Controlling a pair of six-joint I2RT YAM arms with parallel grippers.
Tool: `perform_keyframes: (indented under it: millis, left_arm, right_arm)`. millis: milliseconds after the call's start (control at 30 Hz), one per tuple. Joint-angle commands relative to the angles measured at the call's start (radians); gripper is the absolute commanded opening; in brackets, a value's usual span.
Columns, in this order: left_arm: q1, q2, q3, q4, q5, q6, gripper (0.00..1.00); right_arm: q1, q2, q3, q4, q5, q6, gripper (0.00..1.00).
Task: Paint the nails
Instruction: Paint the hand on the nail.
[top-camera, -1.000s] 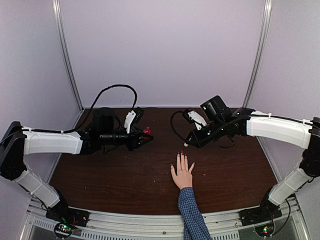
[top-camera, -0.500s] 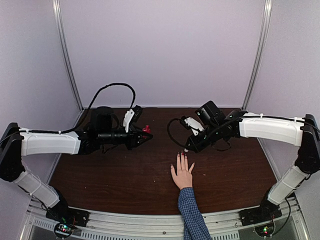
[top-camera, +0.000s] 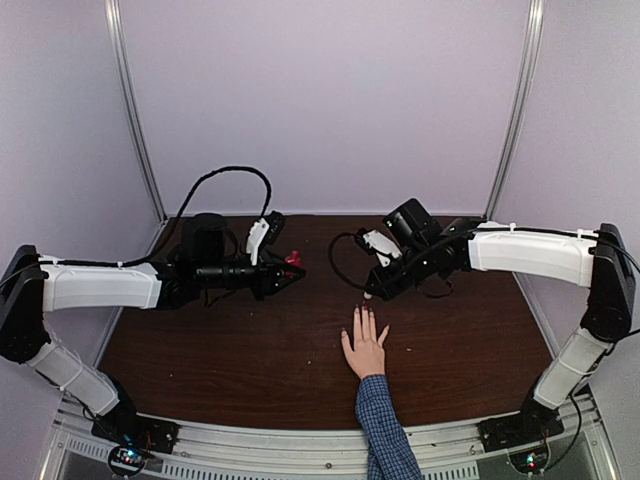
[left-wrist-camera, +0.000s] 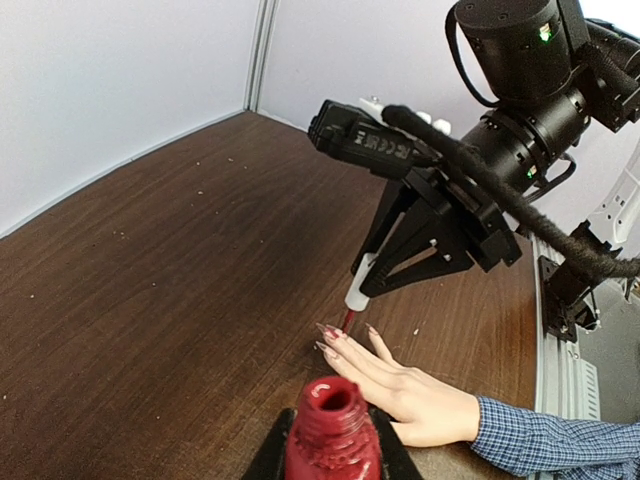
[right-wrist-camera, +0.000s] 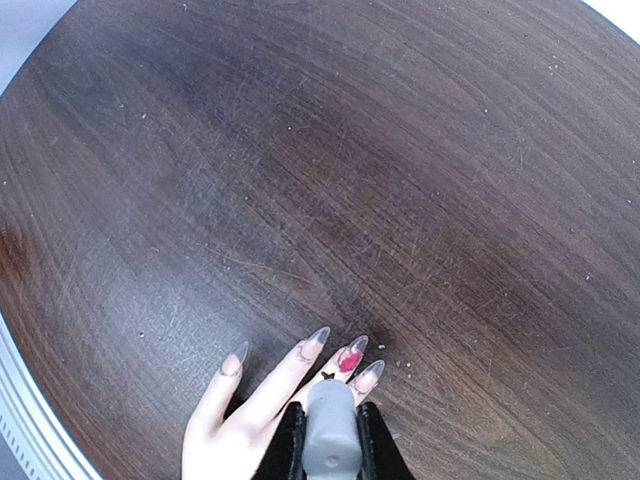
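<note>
A light-skinned hand (top-camera: 366, 348) with a blue checked sleeve lies flat on the dark wooden table. Its long pointed nails (right-wrist-camera: 349, 360) point toward the back of the table. One nail carries a patch of red; the others look clear. My right gripper (top-camera: 373, 289) is shut on the white brush cap (left-wrist-camera: 358, 294). It holds the red brush tip right at the fingertips (left-wrist-camera: 332, 335). In the right wrist view the cap (right-wrist-camera: 331, 438) sits between my black fingers (right-wrist-camera: 290, 448), just above the red-patched nail. My left gripper (top-camera: 296, 271) is shut on the open red polish bottle (left-wrist-camera: 331, 432), held left of the hand.
The table (top-camera: 230, 340) is dark wood with pale walls at the back and sides. Black cables (top-camera: 232, 175) loop over the left arm, and one (top-camera: 345, 262) hangs beside the right wrist. A metal rail (top-camera: 300, 450) runs along the near edge.
My right gripper has moved left and toward the hand, bringing the brush down to the fingertips. The left arm and the hand have stayed put.
</note>
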Motion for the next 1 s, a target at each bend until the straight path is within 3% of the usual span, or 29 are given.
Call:
perform_keyframes:
  millis: [0, 967]
  left_arm:
    - [0.006, 0.003, 0.001, 0.04, 0.002, 0.017, 0.0]
    - [0.023, 0.054, 0.082, 0.027, 0.033, 0.009, 0.0]
  right_arm:
    - [0.006, 0.014, 0.032, 0.013, 0.028, 0.01, 0.0]
    - [0.005, -0.065, -0.004, 0.023, 0.023, 0.001, 0.0]
